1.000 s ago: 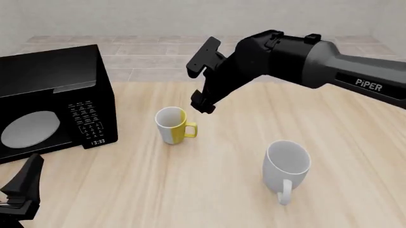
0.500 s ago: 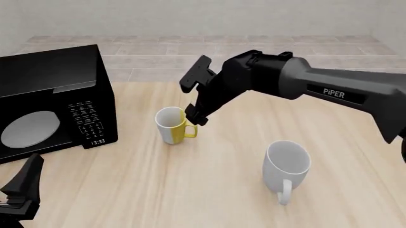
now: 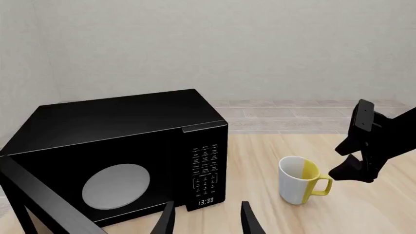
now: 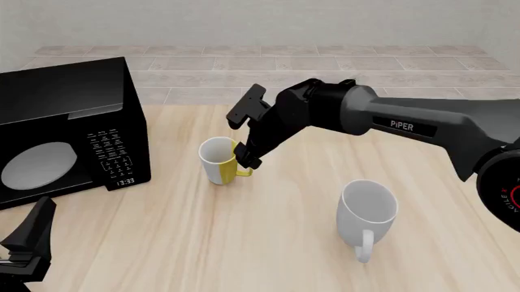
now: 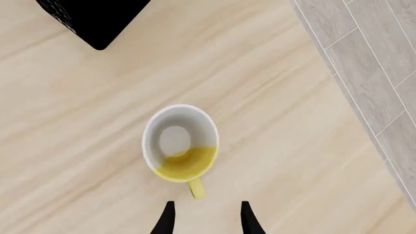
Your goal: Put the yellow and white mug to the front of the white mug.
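The yellow and white mug [image 4: 219,160] stands upright on the wooden table, its yellow handle pointing right in the front view. The right wrist view looks straight down into the mug [image 5: 180,148]. My right gripper [image 4: 247,156] hangs open just above and beside the handle, whose tip lies just ahead of the gap between its fingers [image 5: 205,220]. The left wrist view shows the same mug [image 3: 300,181] with the right gripper [image 3: 354,165] next to it. The larger white mug [image 4: 367,210] stands to the front right, handle toward me. My left gripper [image 4: 28,242] rests open at the near left, holding nothing.
A black microwave [image 4: 65,134] with its door open occupies the table's left side, close to the small mug [image 3: 123,151]; its corner shows in the right wrist view [image 5: 97,14]. Beyond the table's far edge lies a tiled floor [image 4: 203,67].
The right arm has come down and leftward, bringing its gripper from above the table to the small mug's handle. Both mugs and the left arm stay put.
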You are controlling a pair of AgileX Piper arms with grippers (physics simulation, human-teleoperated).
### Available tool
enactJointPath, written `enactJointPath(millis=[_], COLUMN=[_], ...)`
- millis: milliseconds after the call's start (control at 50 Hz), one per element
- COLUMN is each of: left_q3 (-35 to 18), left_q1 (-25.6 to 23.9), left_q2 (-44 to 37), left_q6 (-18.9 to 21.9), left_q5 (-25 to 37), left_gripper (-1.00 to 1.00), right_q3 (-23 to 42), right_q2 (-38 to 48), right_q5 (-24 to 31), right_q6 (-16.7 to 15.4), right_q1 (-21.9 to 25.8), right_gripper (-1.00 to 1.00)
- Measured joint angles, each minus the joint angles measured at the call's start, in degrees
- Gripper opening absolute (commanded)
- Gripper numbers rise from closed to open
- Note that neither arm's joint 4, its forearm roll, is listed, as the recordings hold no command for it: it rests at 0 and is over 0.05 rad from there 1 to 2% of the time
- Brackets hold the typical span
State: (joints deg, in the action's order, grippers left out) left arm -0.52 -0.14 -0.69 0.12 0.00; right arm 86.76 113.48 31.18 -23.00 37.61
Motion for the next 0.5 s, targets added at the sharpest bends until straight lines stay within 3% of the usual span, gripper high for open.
enactJointPath(millis=[500], left_q3=[0.00], left_q1=[0.00], left_q2=[0.00], left_q6=[0.00], left_q5=[0.00], left_gripper=[1.00], right_q3=[1.24], right_q2=[3.82], right_q5=[-0.82], right_q6=[0.51], right_q1=[-0.16], right_gripper=[1.00])
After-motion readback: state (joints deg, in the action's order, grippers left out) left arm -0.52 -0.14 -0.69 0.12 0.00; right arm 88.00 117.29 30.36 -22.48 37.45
